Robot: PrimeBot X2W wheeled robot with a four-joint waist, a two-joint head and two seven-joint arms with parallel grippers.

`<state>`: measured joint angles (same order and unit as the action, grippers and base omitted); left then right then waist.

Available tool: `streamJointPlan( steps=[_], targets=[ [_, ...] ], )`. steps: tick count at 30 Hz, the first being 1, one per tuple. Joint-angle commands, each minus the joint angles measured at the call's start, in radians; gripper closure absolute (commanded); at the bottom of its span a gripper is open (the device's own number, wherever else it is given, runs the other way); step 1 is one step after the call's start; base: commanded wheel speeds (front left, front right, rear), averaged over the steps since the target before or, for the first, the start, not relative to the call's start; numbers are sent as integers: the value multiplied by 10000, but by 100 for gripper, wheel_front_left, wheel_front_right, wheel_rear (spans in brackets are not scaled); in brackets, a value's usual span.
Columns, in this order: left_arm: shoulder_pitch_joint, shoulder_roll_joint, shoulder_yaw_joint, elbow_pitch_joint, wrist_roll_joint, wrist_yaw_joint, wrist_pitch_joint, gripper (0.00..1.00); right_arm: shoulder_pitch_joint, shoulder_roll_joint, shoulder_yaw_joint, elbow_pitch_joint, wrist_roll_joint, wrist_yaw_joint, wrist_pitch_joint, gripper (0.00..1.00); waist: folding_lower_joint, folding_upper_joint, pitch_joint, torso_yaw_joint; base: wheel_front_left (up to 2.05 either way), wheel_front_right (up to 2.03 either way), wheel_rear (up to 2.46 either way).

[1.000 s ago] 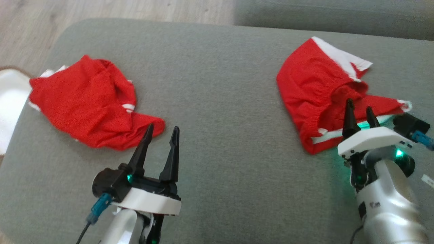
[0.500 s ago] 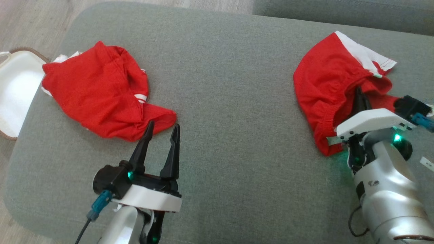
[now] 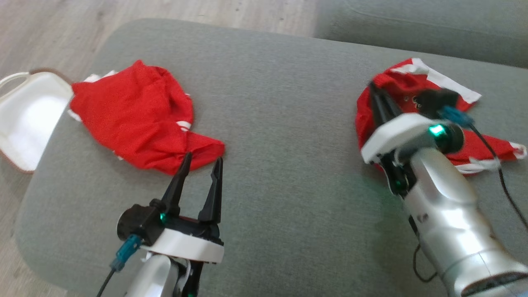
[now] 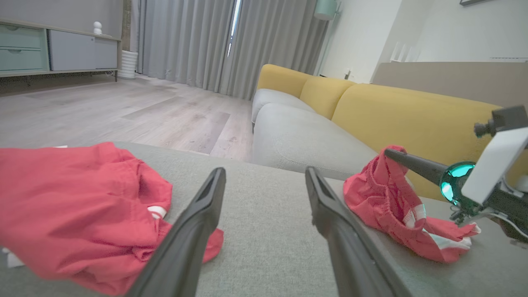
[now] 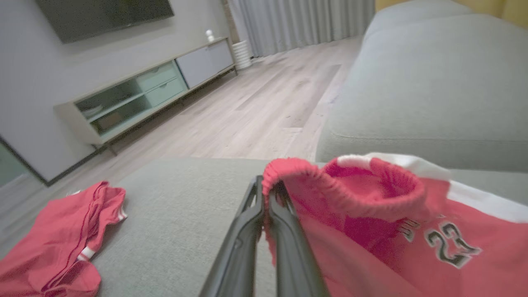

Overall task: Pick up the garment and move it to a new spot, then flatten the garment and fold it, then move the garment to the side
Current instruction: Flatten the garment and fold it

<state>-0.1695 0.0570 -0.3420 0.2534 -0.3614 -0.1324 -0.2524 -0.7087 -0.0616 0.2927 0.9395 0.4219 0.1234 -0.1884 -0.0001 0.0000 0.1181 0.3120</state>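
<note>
We log the right gripper [image 3: 374, 93] at about 2 o'clock in the head view, over the grey cushion [image 3: 284, 123]. Its two dark fingers are pressed together on the elastic waistband [image 5: 307, 169] of the red shorts [image 3: 406, 80]. The right wrist view shows the jaws closed, with the gathered band pinched between the tips and lifted off the cushion. The rest of the shorts, with white trim and a black 23 [image 5: 451, 243], trails toward 4 o'clock from the grip and lies on the cushion. The left gripper [image 3: 201, 160] sits at about 7 o'clock, jaws spread wide and holding nothing. Its tips are just beside the near corner of a second red garment [image 3: 132, 111], which lies crumpled at 10 o'clock, well apart from the shorts; we cannot tell whether they touch it. A white container [image 3: 24, 111] lies at 9 o'clock, beyond the cushion's edge.
</note>
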Motion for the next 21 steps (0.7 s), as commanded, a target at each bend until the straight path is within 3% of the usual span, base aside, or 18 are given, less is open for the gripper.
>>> streamJointPlan(
  steps=[1, 4, 5, 6, 12, 21],
  targets=[
    [-124, 46, 258, -287, -59, 17, -93, 0, -636, 114, 338, -296, -106, 73, 33, 100, 1, 0, -31, 176, 0, 0, 0],
    [-111, 34, 253, -272, -91, 17, -93, 0, -991, 114, 1044, -25, -296, 73, 380, 100, 1, 0, -36, 482, 0, 0, 0],
    [-102, 29, 247, -255, -105, 17, -93, 0, -1065, 114, 1295, 79, -323, 73, 527, 64, 1, 0, -48, 584, 0, 0, 0],
    [-90, 24, 244, -237, -121, 17, -93, 0, -1096, 114, 1530, 190, -263, 73, 736, 0, 1, 0, -68, 681, 0, 0, 0],
    [-18, -1, 338, -197, -181, 17, -93, 0, -1366, 114, 2510, 578, -316, 73, 1201, 0, 1, 0, -158, 926, 0, 0, 0],
    [83, -25, 734, -394, -122, 17, -94, 0, -1500, 114, 2112, 1108, -698, 73, 294, 0, 1, 0, -404, 171, 0, 0, 0]
  ],
)
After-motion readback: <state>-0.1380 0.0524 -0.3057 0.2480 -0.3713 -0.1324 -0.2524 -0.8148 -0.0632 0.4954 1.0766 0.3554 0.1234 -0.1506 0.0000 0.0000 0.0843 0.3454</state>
